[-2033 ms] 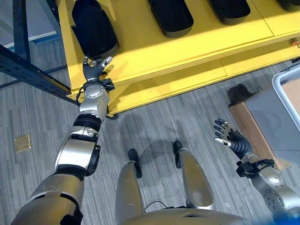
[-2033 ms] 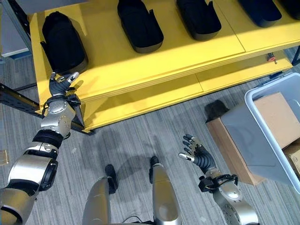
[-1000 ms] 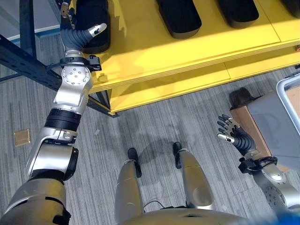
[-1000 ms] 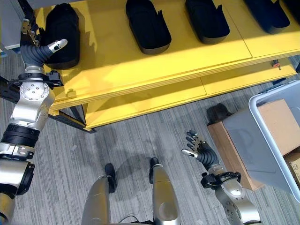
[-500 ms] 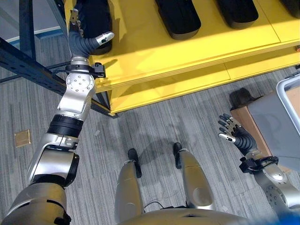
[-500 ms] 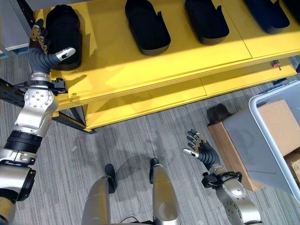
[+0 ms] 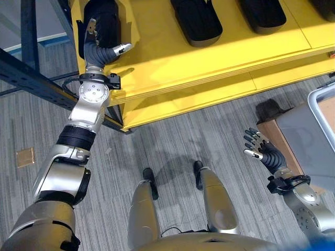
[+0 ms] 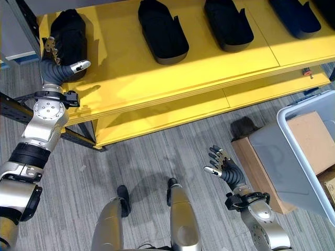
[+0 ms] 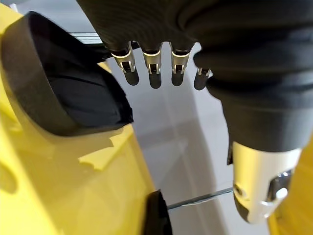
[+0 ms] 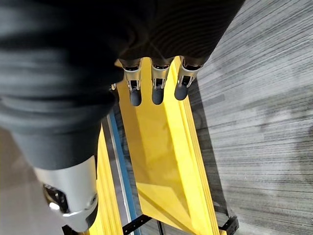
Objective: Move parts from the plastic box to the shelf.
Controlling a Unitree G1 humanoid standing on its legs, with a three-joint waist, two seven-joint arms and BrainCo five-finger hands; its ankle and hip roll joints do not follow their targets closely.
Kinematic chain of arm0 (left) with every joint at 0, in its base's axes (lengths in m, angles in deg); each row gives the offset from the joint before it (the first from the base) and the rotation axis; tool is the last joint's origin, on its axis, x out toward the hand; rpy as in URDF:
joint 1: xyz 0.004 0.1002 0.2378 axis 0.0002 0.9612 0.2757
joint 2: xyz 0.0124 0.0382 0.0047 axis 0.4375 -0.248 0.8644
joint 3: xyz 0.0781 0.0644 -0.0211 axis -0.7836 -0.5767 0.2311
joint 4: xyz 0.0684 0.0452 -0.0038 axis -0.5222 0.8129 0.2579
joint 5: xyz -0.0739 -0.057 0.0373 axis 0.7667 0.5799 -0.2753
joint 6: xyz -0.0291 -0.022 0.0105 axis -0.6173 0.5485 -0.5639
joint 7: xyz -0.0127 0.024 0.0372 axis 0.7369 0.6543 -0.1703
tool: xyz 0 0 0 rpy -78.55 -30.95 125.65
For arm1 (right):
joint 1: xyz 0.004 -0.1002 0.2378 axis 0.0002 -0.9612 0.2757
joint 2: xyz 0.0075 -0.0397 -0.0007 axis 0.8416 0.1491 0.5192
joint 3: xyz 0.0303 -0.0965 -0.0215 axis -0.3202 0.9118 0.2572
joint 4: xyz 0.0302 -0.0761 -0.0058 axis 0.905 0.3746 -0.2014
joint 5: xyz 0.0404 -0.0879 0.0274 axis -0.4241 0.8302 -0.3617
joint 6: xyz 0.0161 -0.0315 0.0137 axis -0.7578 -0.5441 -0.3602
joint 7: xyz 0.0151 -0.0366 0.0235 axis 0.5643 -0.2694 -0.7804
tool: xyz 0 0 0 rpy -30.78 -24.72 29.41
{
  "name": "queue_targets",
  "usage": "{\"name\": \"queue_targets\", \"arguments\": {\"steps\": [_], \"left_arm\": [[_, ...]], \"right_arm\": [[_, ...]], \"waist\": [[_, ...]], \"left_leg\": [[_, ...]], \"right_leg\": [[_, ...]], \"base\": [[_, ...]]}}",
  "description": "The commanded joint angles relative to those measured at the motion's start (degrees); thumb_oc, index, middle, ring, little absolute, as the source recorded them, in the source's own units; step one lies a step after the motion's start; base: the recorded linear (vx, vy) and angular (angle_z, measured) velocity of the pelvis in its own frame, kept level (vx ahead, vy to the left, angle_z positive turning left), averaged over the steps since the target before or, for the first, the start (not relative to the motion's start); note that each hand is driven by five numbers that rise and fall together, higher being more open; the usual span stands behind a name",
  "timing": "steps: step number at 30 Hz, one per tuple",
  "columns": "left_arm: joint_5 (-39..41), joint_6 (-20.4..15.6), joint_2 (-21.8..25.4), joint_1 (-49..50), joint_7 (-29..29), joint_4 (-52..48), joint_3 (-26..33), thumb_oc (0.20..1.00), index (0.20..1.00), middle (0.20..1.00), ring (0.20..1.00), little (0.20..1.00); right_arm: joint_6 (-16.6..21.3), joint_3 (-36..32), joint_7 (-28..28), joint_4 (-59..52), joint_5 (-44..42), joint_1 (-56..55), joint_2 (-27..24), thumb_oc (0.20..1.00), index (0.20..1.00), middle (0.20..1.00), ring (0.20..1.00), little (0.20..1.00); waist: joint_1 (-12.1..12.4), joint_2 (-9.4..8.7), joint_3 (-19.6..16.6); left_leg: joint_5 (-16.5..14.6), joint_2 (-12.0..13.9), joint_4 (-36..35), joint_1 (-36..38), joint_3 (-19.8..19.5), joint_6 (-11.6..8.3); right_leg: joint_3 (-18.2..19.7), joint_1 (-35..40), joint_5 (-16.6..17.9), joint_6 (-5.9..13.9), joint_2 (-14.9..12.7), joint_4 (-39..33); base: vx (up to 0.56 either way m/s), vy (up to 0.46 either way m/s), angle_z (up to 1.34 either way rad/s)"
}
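Note:
Several black moulded parts lie in a row on the yellow shelf (image 8: 157, 78). The leftmost part (image 8: 68, 31) sits at the shelf's left end. My left hand (image 8: 56, 69) is raised beside that part's near end, open, fingers straight and thumb out, holding nothing. In the left wrist view the fingers (image 9: 154, 73) stretch past the black part (image 9: 58, 93) without touching it. My right hand (image 8: 224, 168) hovers low over the floor, open and bare, left of the grey plastic box (image 8: 285, 162). The right wrist view has its fingers (image 10: 156, 88) straight, facing the lower yellow shelf (image 10: 156, 166).
Other black parts (image 8: 162, 31) (image 8: 227, 23) (image 8: 296, 15) lie further right on the shelf. A dark blue shelf beam (image 7: 31, 78) runs by my left arm. The plastic box rests on a brown carton (image 8: 256, 162) and holds a cardboard box (image 8: 314, 130).
The left hand rose from the shelf's front edge to beside the leftmost part, then drifted slightly right. The right hand lifted a little. The camera shifted.

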Motion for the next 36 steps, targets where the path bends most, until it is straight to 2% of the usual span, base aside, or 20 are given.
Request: {"name": "queue_targets", "arguments": {"steps": [1, 6, 9, 16, 23, 36], "left_arm": [[-1.91, -0.90, 0.39, -4.46, -0.03, 3.53, -0.89, 1.000, 1.000, 1.000, 1.000, 1.000], [-2.76, 1.82, 3.03, -10.43, 0.67, 14.44, -3.65, 1.000, 1.000, 1.000, 1.000, 1.000], [-4.29, 2.97, 4.56, -12.56, 0.61, 17.73, -4.60, 1.000, 1.000, 1.000, 1.000, 1.000], [-2.87, 3.25, 5.48, -13.66, 0.55, 20.94, -4.33, 1.000, 1.000, 1.000, 1.000, 1.000], [-2.20, 3.84, 3.72, -13.33, 1.32, 23.25, -4.47, 1.000, 1.000, 1.000, 1.000, 1.000], [-2.49, 4.87, -2.97, -14.28, 3.34, 27.13, -5.23, 1.000, 1.000, 1.000, 1.000, 1.000]], "right_arm": [[2.65, -2.99, -0.40, -2.39, -0.64, -2.20, -1.07, 1.000, 1.000, 1.000, 1.000, 1.000], [2.25, -3.59, -0.10, -2.43, -1.24, -2.92, -1.93, 1.000, 1.000, 1.000, 1.000, 1.000], [2.12, -3.85, -0.01, -2.52, -1.49, -3.15, -1.96, 1.000, 1.000, 1.000, 1.000, 1.000], [2.23, -3.40, 0.26, -2.74, -2.21, -2.90, -1.67, 1.000, 1.000, 1.000, 1.000, 1.000], [2.14, -2.15, 0.13, -2.33, -2.32, -3.46, -1.34, 1.000, 1.000, 1.000, 1.000, 1.000], [1.71, -2.62, 0.23, -2.29, -2.63, -3.72, -2.61, 1.000, 1.000, 1.000, 1.000, 1.000]], "waist": [[0.00, 1.10, -3.47], [-0.69, 1.25, -3.00], [-0.77, 1.39, -2.49], [-0.71, 1.32, -1.71], [-0.64, 1.21, -1.75], [-1.33, 0.72, -1.74]], "left_leg": [[0.20, 2.88, 0.66, 0.38, -2.12, -1.54], [0.17, 2.99, 0.95, -0.02, -1.74, -1.46], [0.17, 2.88, 1.12, -0.46, -1.64, -1.32], [0.02, 2.71, 1.32, -1.21, -1.66, -1.03], [-0.22, 2.75, 1.77, -1.87, -1.73, -0.99], [-0.34, 3.03, 1.95, -1.06, -1.41, -1.17]], "right_leg": [[0.72, 2.23, 3.24, 5.51, -4.68, -2.67], [1.13, 1.71, 3.31, 5.82, -4.84, -2.86], [1.20, 1.33, 3.54, 5.92, -4.81, -3.15], [1.11, 0.69, 3.62, 5.90, -4.85, -3.23], [1.30, 0.06, 3.67, 5.65, -4.72, -2.76], [2.24, -0.16, 3.90, 5.41, -4.21, -2.30]], "base": [[0.03, 0.010, -0.11], [0.03, 0.006, -0.08], [0.01, 0.003, -0.01], [0.00, 0.000, -0.03], [0.00, 0.000, 0.00], [0.00, 0.000, 0.00]]}}
